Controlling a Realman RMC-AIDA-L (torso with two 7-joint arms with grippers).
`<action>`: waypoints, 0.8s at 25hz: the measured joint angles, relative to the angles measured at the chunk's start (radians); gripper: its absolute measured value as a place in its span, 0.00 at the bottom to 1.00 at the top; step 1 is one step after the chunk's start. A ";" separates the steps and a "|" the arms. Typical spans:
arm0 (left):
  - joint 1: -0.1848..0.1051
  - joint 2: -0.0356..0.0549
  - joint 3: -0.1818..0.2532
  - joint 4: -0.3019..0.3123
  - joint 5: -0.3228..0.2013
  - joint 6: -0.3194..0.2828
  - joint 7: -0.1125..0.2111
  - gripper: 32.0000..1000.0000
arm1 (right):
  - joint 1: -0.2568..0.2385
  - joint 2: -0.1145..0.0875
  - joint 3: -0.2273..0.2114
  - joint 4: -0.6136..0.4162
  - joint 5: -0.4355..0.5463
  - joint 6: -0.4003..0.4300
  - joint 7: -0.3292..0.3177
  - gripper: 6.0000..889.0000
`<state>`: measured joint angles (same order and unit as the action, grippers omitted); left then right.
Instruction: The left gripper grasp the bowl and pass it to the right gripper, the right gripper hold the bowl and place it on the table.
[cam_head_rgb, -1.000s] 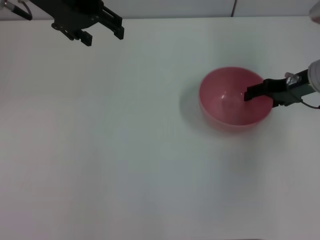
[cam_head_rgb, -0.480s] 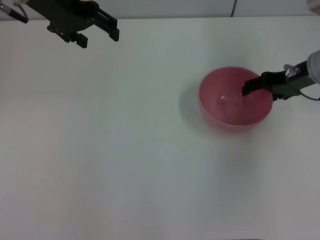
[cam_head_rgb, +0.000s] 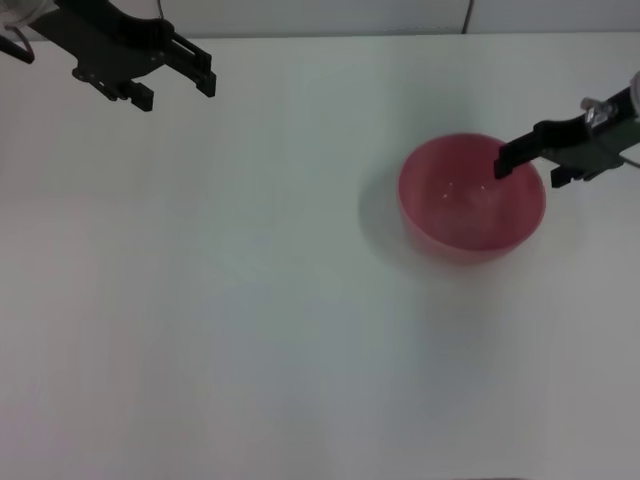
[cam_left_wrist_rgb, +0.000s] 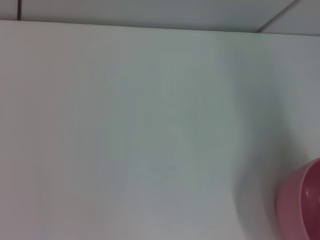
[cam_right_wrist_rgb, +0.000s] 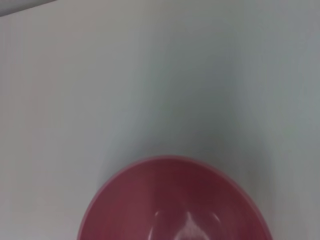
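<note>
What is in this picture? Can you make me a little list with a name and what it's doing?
bowl: pink-red, upright, empty, sitting on the table on the robot's right side
table: plain white, bare around the bowl
right gripper: open, at the bowl's right rim, one finger over the inside, one outside; not gripping it
left gripper: open, far from the bowl, at the far left of the table, holding nothing
task stage: bowl looks placed on the table

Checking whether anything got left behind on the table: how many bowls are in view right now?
1. The pink-red bowl sits upright on the white table, toward the robot's right, with the right gripper at its rim. The left gripper is far off, holding nothing. No other bowl shows.
</note>
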<state>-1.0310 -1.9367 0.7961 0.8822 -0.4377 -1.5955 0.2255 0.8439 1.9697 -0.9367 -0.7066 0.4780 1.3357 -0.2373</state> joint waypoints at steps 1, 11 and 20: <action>0.001 0.0017 0.000 0.000 0.000 0.000 0.000 0.86 | 0.000 0.000 0.000 -0.030 -0.004 0.027 0.006 0.95; 0.011 0.0053 0.000 -0.002 0.002 0.000 0.000 0.86 | -0.002 0.000 0.011 -0.266 -0.009 0.189 0.053 0.95; 0.016 0.0055 0.000 -0.002 0.002 0.002 -0.001 0.86 | 0.001 -0.003 0.010 -0.262 -0.004 0.219 0.059 0.94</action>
<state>-1.0154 -1.9312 0.7961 0.8804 -0.4354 -1.5938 0.2244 0.8452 1.9667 -0.9265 -0.9687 0.4745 1.5546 -0.1787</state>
